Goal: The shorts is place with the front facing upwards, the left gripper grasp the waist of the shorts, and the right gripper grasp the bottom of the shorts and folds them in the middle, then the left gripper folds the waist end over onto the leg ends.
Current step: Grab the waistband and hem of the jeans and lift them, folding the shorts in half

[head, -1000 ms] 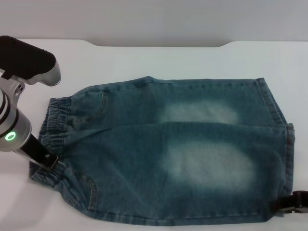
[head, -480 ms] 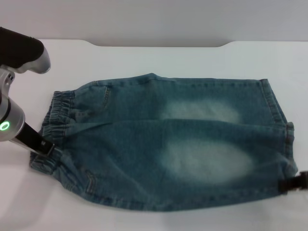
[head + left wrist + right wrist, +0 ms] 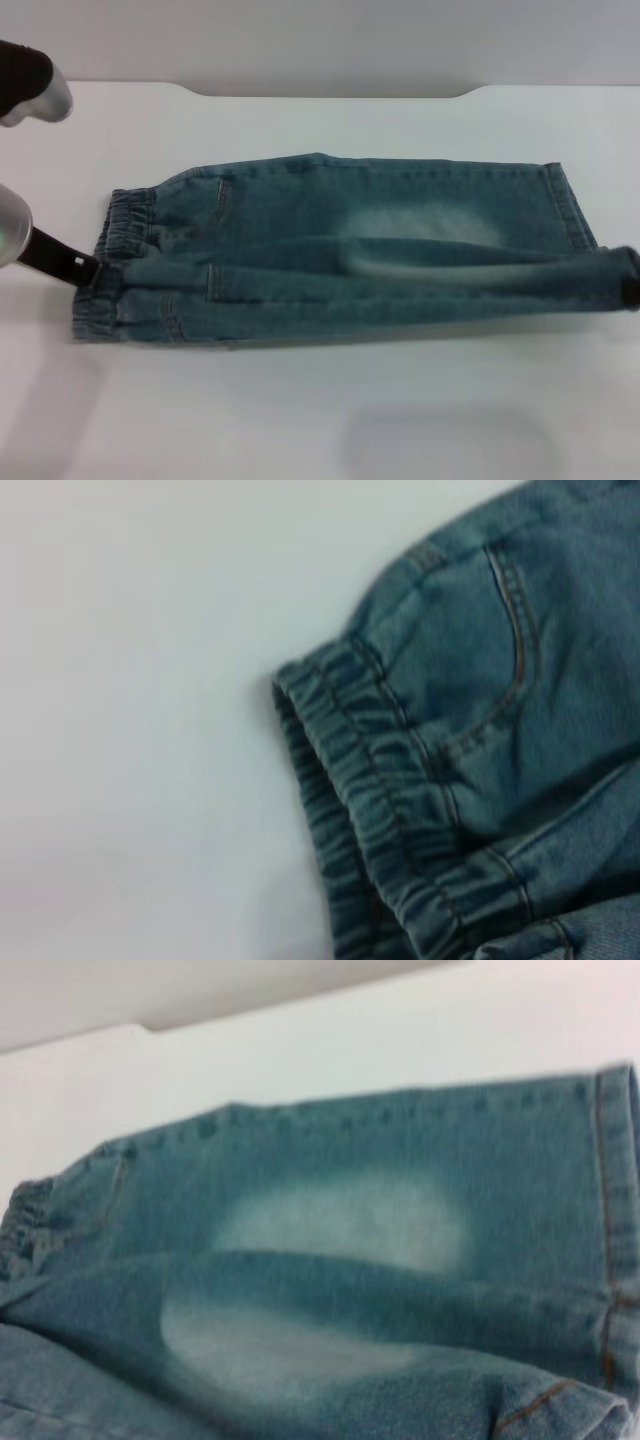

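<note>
The blue denim shorts (image 3: 400, 215) lie lengthwise on the white table, puckered waist (image 3: 125, 225) at the left, flat leg hems (image 3: 570, 205) at the right. The near half is raised off the table and hangs as a fold over the far half. My left gripper (image 3: 98, 275) is shut on the near waist corner. At the right edge, my right gripper (image 3: 632, 290) shows only as a dark tip, holding the raised near leg hem. The left wrist view shows the elastic waist (image 3: 370, 780) and a pocket seam (image 3: 505, 650). The right wrist view shows the far leg hem (image 3: 615, 1180).
Bare white table (image 3: 300, 420) spreads in front of the shorts and behind them. The table's back edge (image 3: 330, 92) runs along a grey wall. The left arm's silver body (image 3: 12, 235) sits at the left border.
Both grippers have lifted the near edge of the shorts and carried it away from me toward the far edge. The near leg no longer lies flat, and bare table now shows where it was.
</note>
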{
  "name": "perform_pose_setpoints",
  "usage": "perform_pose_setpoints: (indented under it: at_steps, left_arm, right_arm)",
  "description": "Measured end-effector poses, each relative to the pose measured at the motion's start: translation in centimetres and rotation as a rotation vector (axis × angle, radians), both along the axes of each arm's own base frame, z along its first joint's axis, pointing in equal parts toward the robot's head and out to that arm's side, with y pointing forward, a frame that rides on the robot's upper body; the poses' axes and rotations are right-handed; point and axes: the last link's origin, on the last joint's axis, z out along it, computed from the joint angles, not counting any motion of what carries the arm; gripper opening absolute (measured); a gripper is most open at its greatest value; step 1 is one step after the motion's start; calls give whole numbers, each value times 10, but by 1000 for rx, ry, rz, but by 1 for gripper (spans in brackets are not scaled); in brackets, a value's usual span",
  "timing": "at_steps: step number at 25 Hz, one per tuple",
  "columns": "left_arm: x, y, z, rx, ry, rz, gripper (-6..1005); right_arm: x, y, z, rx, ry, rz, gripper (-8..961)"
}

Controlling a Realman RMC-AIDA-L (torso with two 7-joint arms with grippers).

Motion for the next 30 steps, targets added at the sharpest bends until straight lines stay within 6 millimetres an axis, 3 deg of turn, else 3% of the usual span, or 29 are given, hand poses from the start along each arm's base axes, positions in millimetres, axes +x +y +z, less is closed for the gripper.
perform_pose_setpoints:
  at_steps: [15,30]
  left_arm:
    - [15,21,6,123,-48,-135,82]
    - [23,45,-5,178,-115,-236,86]
  right_arm:
    - [-7,29,16,186,-42,169,75]
    - [-4,56,12,263,-54,230,74]
